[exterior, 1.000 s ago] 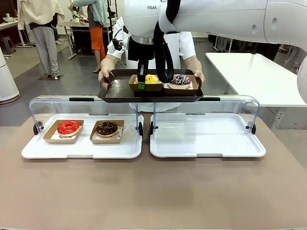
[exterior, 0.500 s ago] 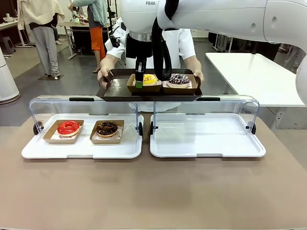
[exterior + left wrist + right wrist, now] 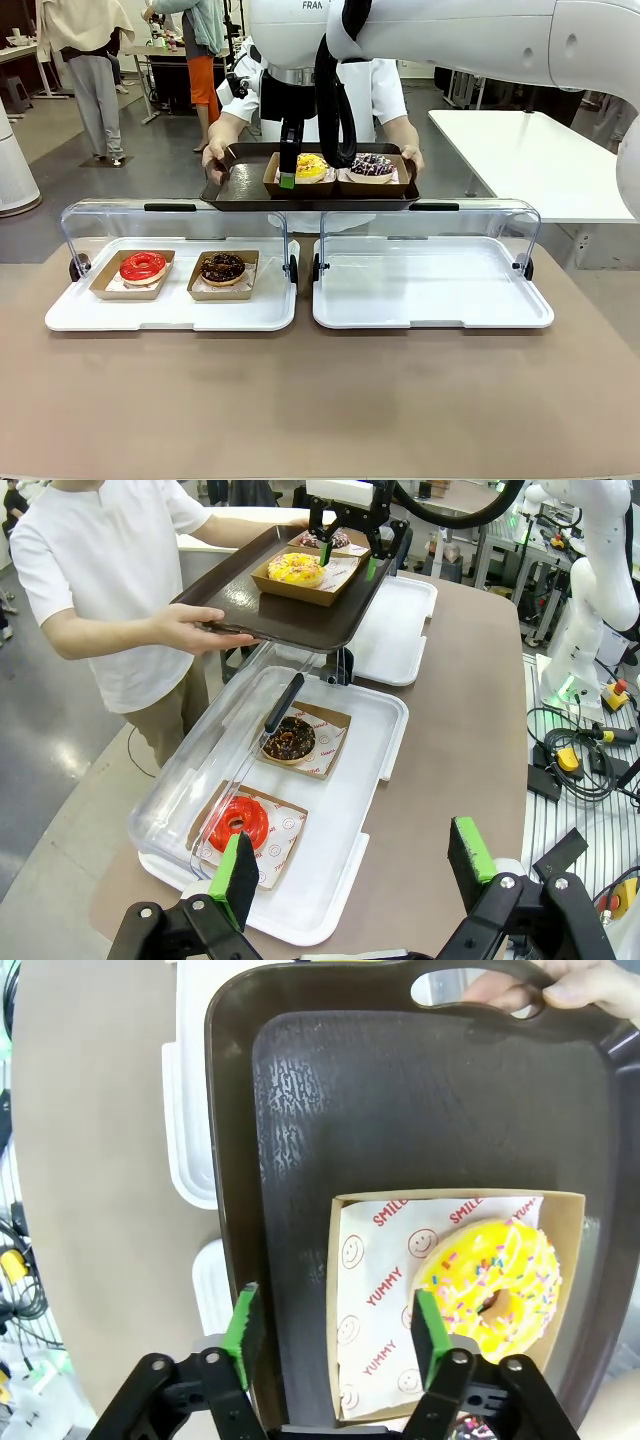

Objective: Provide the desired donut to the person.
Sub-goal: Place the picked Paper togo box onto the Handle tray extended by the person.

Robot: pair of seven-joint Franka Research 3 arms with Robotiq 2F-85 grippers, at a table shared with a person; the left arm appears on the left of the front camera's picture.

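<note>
From the front, a dark tray [image 3: 235,188] is held by the person [image 3: 385,85], with the yellow donut [image 3: 312,166] on it beneath the right gripper [image 3: 288,177]. In the left wrist view, the left gripper [image 3: 350,868] is spread wide above the white tray [image 3: 350,852]. In the right wrist view, the right gripper's jaws are parted, just clear of the donut's box [image 3: 337,1290].
</note>
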